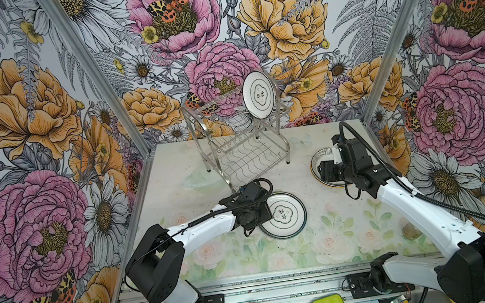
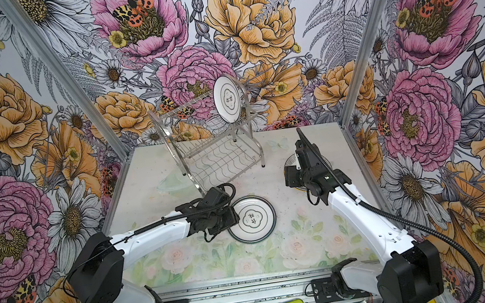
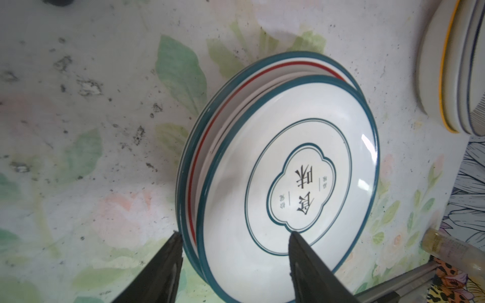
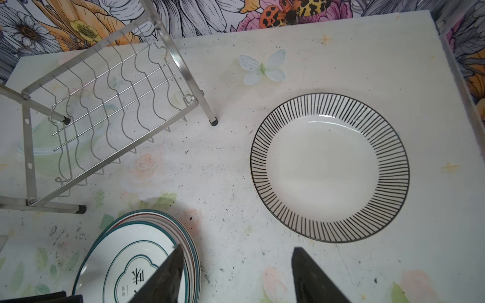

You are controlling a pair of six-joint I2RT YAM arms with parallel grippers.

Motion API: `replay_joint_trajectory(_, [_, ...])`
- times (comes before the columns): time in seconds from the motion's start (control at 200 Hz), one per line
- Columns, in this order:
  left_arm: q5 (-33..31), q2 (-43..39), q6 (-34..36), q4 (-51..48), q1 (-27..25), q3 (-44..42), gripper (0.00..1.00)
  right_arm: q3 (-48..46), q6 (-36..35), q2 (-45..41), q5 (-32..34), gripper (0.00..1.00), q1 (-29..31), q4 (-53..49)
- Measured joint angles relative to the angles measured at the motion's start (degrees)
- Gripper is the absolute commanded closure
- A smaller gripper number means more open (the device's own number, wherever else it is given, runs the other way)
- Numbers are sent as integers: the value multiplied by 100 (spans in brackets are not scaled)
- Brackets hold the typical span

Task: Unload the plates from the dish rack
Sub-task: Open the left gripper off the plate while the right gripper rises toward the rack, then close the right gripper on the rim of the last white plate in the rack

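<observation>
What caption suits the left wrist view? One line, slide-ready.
Open left gripper straddling the rim of the cloud-emblem plate, topmost of a teal-rimmed stack on the floral table.

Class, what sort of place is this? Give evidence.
Likely a robot test booth, not a kitchen: two white-and-black arms bolted to a metal rail, flower-papered wall panels, and a shiny steel wire dish rack holding one white plate.

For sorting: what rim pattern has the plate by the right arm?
Round white ceramic plate: black radial stripes, right wrist view.
</observation>
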Motion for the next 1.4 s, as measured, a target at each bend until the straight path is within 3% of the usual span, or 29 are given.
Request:
replay_joint_trajectory(0.25, [-431, -852, 496, -330, 66, 2, 26, 1209, -474, 225, -474, 20, 122, 96])
replay_joint_trajectory(0.605, [-468, -1773, 1322, -326, 516, 4, 15, 3585, -688, 1659, -1091, 7, 330, 289])
replay_joint_trajectory(0.681, [-466, -1926, 1408, -326, 621, 4, 13, 4059, -684, 1976, -1091, 1, 328, 341])
replay_joint_trajectory(1.021, [-208, -2594, 1676, -330, 1187, -149, 5, 5372, -625, 3034, -846, 1, 328, 367])
replay_joint_trajectory(1.401, [142, -3104, 1849, -367, 1716, -358, 1, 6113, -472, 3663, -680, 0, 315, 369])
